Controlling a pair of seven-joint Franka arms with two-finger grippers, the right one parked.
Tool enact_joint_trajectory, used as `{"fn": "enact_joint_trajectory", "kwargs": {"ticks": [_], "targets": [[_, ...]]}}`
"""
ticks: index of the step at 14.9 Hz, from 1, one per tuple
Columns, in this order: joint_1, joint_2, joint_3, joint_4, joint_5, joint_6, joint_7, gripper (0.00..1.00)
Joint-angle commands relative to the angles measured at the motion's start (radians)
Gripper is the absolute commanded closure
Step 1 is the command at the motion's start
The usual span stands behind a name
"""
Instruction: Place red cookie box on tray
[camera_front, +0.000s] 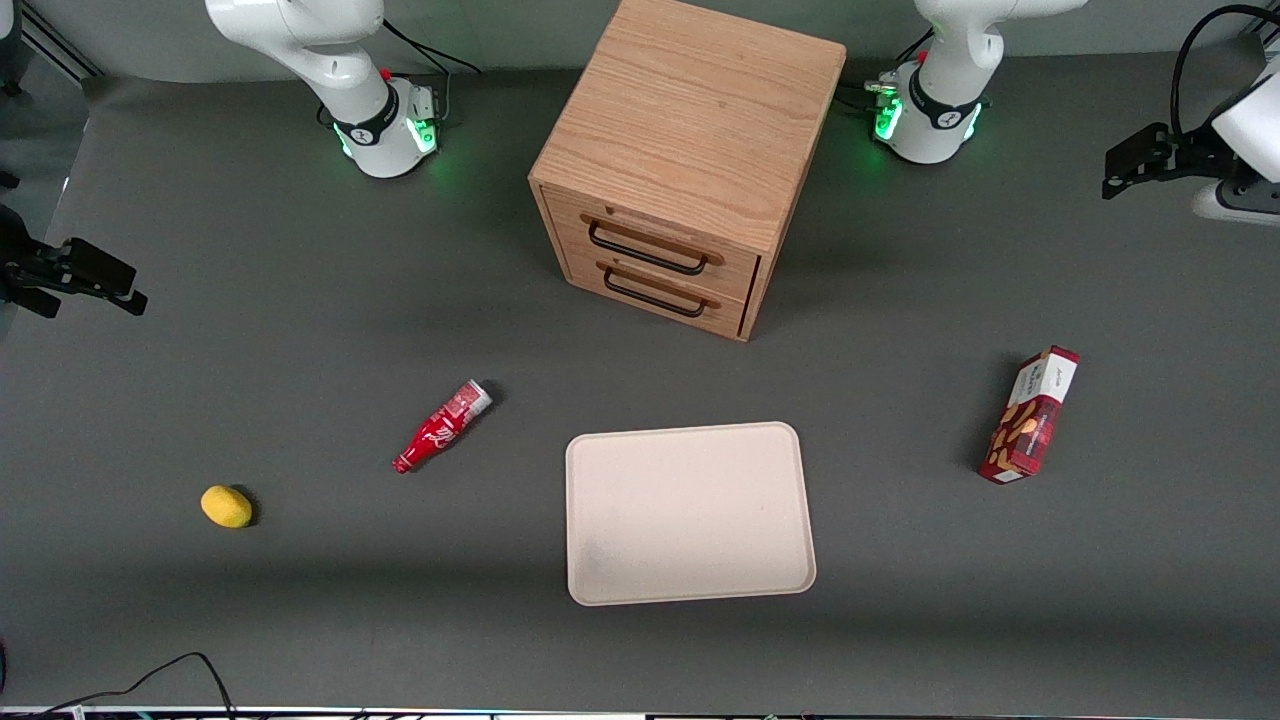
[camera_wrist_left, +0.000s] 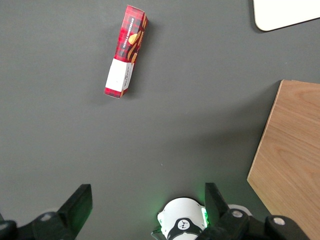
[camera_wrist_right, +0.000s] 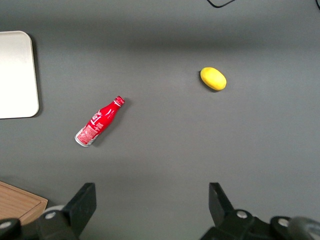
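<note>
- The tabletop (camera_front: 300, 300) is wide, and your tool (camera_wrist_left: 145, 210) hangs high over it with its two fingers spread apart and nothing between them. It is well apart from the red cookie box (camera_front: 1030, 415), so you could come down in the wrong spot and only grab air.
- The wooden drawer cabinet (camera_front: 690, 150) stands close by. A wide swing of the arm might bump it.
- The tray (camera_front: 690, 590) is bare and lies between the box and the red bottle (camera_front: 440, 428). Its rim is low, so a box let go from high up could bounce or slide off. Set it down softly.
- The box lies flat on the tabletop toward the working arm's end, a bit turned. It is slim, so if your fingers do not line up with its long sides, it may twist or slip out.
- The lemon (camera_front: 226, 506) is too distant to matter.
</note>
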Motion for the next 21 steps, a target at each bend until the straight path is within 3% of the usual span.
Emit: {"fn": "enact_joint_trajectory", "kwargs": {"ticks": [1,13,18,21], "targets": [[-0.038,0.012,0.023,0.037,0.020,-0.037,-0.023,0.00],[-0.027,0.013,0.033,0.051,0.003,-0.042,-0.018,0.00],[-0.026,0.129,0.067,0.257,0.004,-0.061,0.031,0.00],[-0.018,0.189,0.115,0.321,0.004,-0.057,0.185,0.00]]}}
